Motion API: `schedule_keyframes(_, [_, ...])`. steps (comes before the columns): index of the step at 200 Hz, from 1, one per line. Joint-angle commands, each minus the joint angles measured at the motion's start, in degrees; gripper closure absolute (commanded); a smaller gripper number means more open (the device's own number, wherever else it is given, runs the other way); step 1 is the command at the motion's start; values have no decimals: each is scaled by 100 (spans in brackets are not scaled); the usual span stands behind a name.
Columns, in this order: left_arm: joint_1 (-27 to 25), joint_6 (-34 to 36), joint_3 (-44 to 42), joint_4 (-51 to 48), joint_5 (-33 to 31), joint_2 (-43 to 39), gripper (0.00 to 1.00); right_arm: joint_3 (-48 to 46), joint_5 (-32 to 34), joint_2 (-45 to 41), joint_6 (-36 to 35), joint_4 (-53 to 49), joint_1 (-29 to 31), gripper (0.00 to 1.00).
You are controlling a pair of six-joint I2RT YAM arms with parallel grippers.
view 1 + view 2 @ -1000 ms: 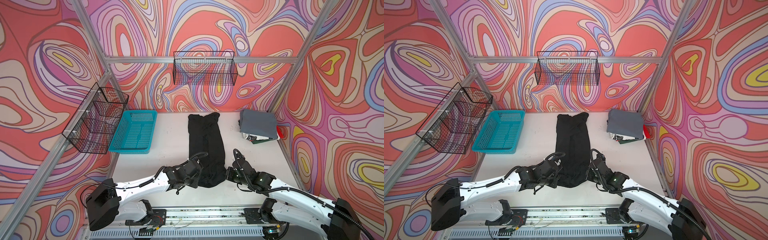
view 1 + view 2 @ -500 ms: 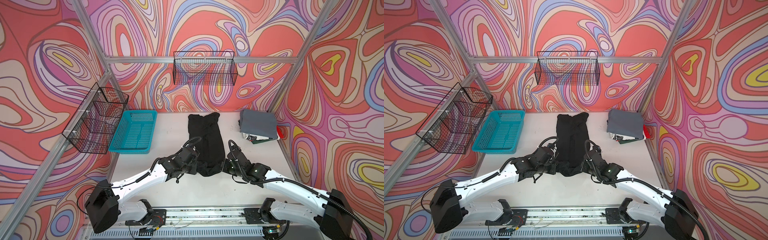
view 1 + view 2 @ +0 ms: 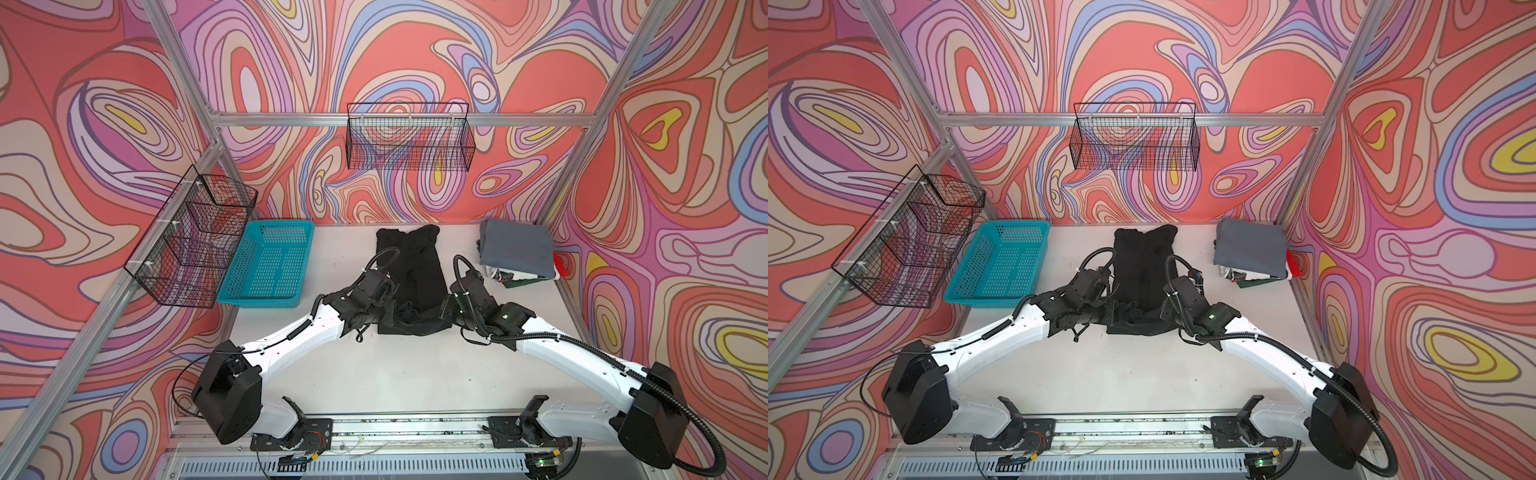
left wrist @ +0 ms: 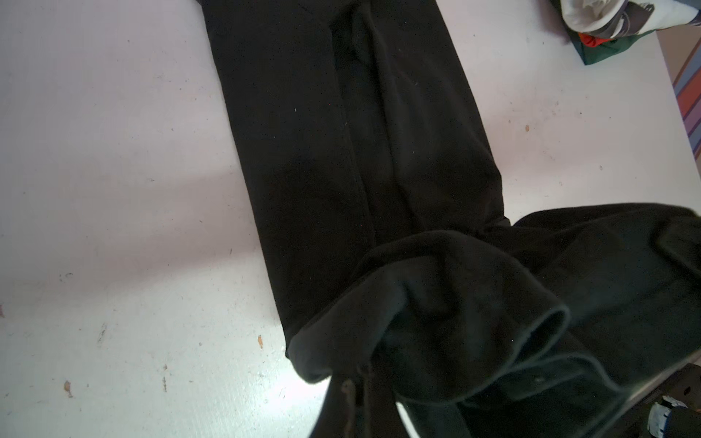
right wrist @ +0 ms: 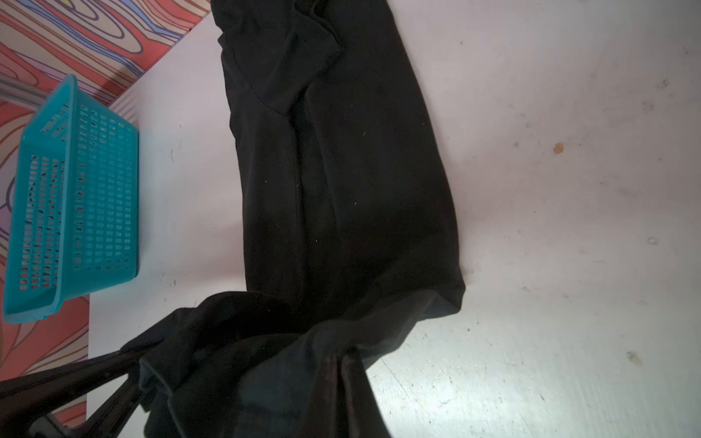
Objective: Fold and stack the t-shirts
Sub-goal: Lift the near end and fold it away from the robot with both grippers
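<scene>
In both top views the basket (image 3: 270,266) sat untouched at far left. Next to its right, the left gripper (image 3: 394,314) was pinched tight on the near hem (image 3: 415,327) of the black shirt (image 3: 415,266). The shirt lay as a narrow strip down the middle of the table (image 3: 395,374), collar end toward the back wall. Over the last second that gripper had carried its corner away from the table's front edge, so the hem was bunched up over the strip's near part instead of lying flat. The left wrist view showed the raised hem curling above the flat cloth. On the strip's other side the right gripper (image 3: 446,309), likewise clamped on the hem, had advanced in step. At far right the stack (image 3: 515,277), with a grey shirt (image 3: 515,249) on top, had not moved. I judged the crosswise fold barely a third made. The hem needed carrying on to the collar, and the folded shirt would then go onto the stack.
</scene>
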Motion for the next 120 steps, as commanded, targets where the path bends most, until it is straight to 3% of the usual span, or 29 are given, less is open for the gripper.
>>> schedule_keyframes(1, [128,135,236,-28,42,114,100,-99,-95,-6,-54,-18,-199,100])
schedule_keyframes(120, [518,240,818,-17,152,970,100,661,-824,1132,-839,188,-1000,100])
